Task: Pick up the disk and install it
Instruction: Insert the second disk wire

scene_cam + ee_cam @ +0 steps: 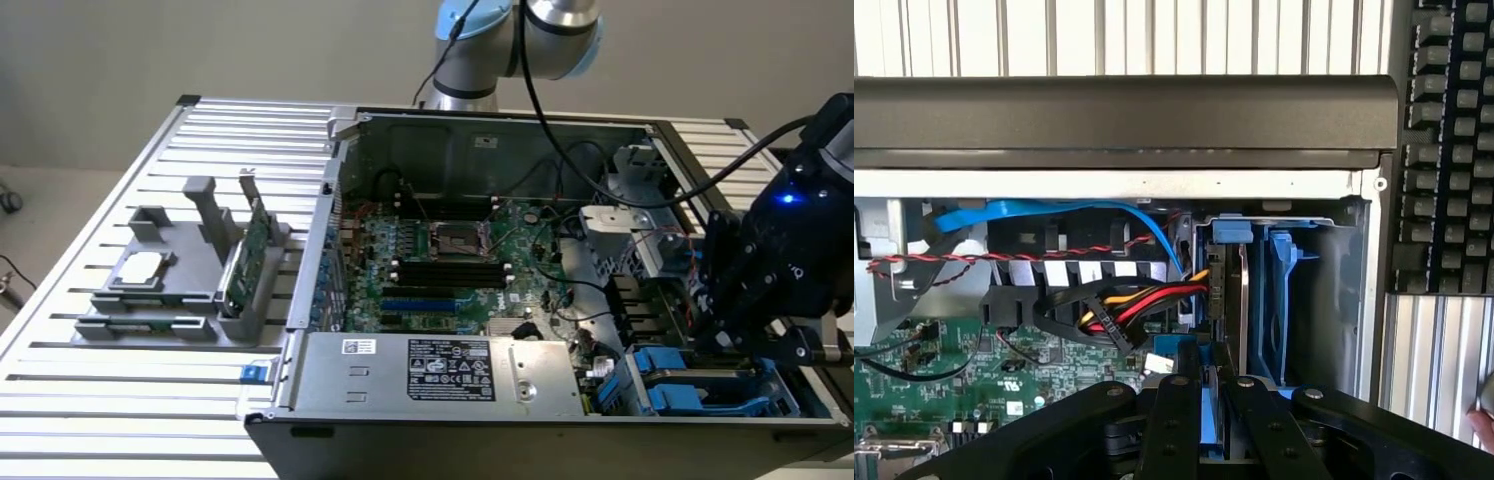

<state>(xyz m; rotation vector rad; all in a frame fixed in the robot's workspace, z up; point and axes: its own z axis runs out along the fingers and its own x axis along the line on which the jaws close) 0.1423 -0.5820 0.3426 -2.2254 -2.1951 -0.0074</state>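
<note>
My black gripper [750, 345] hangs over the drive bay [694, 385] at the near corner of the open computer case, on the exterior view's right. In the wrist view the disk [1240, 300] stands edge-on inside the bay, its silver metal side showing in a blue plastic carrier. The gripper [1211, 388] is shut on the carrier's blue edge, one black finger on each side. Beside the disk, a second blue carrier [1284, 290] sits in the neighbouring slot.
A bundle of red, yellow and black power wires [1139, 305] and a blue data cable [1054, 212] run close to the bay. The power supply [441, 368] and motherboard [441, 260] lie beside it. A grey holder [174, 290] holds a green card [247, 255] and a silver chip [140, 268].
</note>
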